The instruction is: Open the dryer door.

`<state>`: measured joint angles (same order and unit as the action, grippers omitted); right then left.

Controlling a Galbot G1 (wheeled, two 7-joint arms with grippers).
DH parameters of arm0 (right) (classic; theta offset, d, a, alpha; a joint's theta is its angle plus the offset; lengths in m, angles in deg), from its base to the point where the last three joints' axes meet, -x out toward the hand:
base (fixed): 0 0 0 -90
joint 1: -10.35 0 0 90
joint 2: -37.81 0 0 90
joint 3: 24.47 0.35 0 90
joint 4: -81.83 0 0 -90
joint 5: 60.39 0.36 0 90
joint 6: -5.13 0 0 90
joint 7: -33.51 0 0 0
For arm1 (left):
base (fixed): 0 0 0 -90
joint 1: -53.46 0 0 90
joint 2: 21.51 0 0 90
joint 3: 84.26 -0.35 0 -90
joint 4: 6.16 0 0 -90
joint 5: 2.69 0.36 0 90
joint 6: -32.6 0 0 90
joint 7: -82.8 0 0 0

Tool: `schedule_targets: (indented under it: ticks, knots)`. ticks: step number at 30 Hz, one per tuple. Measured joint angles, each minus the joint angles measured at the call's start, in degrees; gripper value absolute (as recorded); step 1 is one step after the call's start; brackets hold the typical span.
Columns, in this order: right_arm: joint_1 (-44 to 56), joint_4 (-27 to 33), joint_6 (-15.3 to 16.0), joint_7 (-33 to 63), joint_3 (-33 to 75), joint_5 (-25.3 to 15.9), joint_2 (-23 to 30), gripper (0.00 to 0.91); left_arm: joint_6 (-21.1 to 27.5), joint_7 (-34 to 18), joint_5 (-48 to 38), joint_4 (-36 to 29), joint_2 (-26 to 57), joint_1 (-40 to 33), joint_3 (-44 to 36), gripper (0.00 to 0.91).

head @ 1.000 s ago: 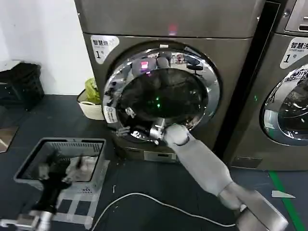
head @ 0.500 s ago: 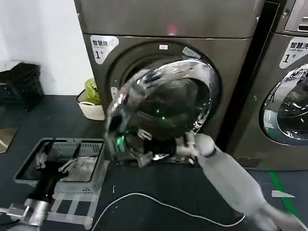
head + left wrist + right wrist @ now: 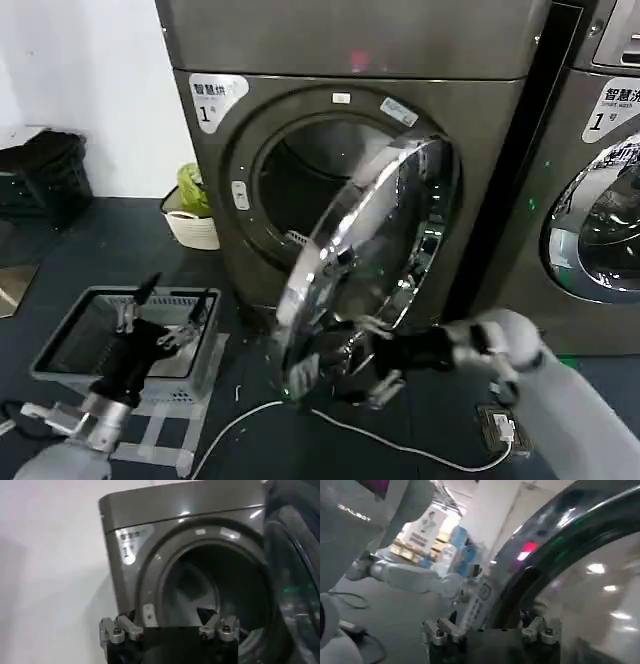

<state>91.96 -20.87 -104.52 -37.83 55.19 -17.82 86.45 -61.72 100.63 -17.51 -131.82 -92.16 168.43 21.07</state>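
The dryer door, a wide chrome rim around dark glass, stands swung about halfway out from the dryer's round opening, hinged on the right. My right gripper is at the door's lower free edge, and its fingers stand apart. In the right wrist view the chrome rim runs past the right gripper, between the spread fingers. My left gripper hangs open and empty at lower left, above a basket. The left wrist view looks past the left gripper into the dark drum, with the door at the side.
A grey plastic basket sits on the floor at lower left. A white cable crosses the dark floor before the machine. A second chrome-doored machine stands at the right. A white bucket and a black crate stand by the wall.
The door has swung from shut against the machine to about half open, exposing the drum. My right gripper moved down and outward with its edge. The left gripper rose slightly.
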Motion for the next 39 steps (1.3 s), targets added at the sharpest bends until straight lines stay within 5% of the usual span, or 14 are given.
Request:
schedule_targets:
  ticks: [6,11,15,20,25,39]
  knots:
    - [14.43,-3.0,-3.54,9.43,17.98,-0.45,0.64,0.907,-0.02,0.9,2.3,0.17,2.26,-2.53,-7.04,0.907]
    - [26.37,-5.62,-6.43,25.96,33.8,-8.32,3.96,0.907,-0.4,1.46,2.96,1.16,3.95,-5.08,-14.46,0.907]
    - [34.24,-7.25,-1.05,41.22,44.34,-17.08,8.44,0.907,-0.81,1.77,1.9,2.23,5.4,-7.3,-18.72,0.907]
    - [38.14,-10.39,13.04,58.99,55.69,-21.57,15.46,0.907,-1.21,1.79,1.31,3.88,6.15,-10.89,-23.61,0.907]
    - [39.15,-9.78,22.49,68.22,65.41,-28.27,22.2,0.907,-1.83,1.86,1.38,5.57,5.99,-14.77,-28.16,0.907]
    - [42.09,-1.31,23.2,76.88,84.32,-33.14,29.35,0.907,-2.06,1.51,0.21,12.17,3.84,-24.83,-38.84,0.907]
